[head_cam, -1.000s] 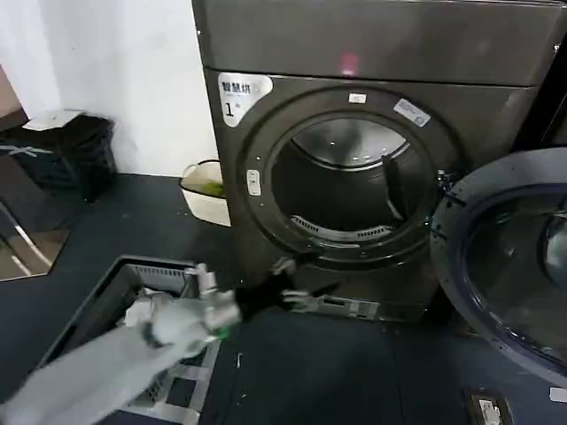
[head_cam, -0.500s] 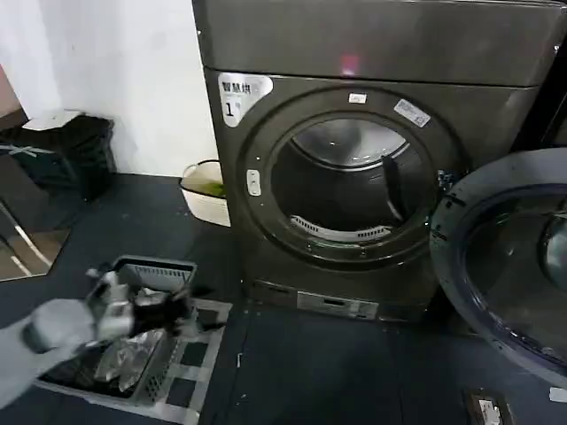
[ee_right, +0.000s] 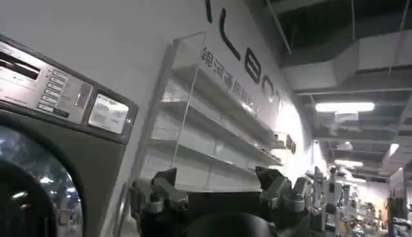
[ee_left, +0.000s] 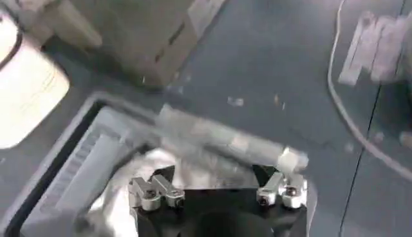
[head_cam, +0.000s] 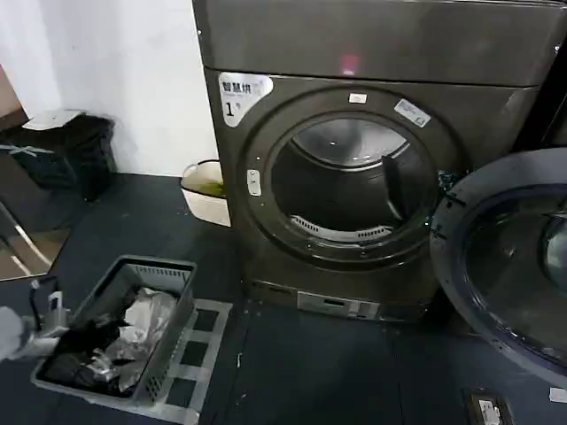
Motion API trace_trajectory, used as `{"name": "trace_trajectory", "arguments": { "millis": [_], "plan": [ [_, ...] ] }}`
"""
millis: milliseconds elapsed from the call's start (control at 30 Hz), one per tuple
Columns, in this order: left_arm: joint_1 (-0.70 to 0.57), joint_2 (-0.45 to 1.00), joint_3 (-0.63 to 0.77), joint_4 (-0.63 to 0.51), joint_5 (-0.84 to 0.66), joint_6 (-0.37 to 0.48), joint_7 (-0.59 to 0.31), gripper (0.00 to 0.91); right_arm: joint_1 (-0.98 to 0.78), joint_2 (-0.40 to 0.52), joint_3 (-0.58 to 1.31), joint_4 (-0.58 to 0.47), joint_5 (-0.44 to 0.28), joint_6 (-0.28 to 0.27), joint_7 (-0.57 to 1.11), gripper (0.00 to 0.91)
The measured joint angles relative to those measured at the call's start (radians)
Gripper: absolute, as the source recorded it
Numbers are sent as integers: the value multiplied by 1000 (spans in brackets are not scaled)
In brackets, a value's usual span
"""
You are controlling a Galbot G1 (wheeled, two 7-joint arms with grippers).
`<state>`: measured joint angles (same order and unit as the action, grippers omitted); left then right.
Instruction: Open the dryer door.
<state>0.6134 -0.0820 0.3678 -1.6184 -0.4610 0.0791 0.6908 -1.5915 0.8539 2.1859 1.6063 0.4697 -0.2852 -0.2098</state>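
Silver fingers of my left pincer (ee_left: 217,193) spread wide, holding nothing, low at frame's lower left over the laundry basket (head_cam: 174,273) | right pincer (ee_right: 219,193) parted, empty | dryer door (head_cam: 505,266) swung open at right edge, dryer (head_cam: 354,124) drum exposed upper centre | I judge task done; retract clear without brushing the door.

I'm seeing the dark floor (head_cam: 292,372) carrying the dryer (head_cam: 354,133), a grey basket (head_cam: 168,341) and a white tub (head_cam: 202,197).

dryer (head_cam: 266,212): dark grey | label (head_cam: 241,93): white | light (head_cam: 348,63): red | basket (head_cam: 173,323): grey
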Motion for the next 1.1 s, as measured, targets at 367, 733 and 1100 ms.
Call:
{"name": "trace_trajectory", "arguments": {
  "millis": [367,733,1100],
  "plan": [
    [-2,-11,-28,72,101,72,17,907,-13,0,7,7,1,0,-2,907],
    [-1,-19,-32,89,110,97,11,907,-21,1,9,18,0,5,-10,907],
    [-1,-12,-48,94,141,78,40,907,-26,-7,10,21,0,4,-10,907]
  ]
}}
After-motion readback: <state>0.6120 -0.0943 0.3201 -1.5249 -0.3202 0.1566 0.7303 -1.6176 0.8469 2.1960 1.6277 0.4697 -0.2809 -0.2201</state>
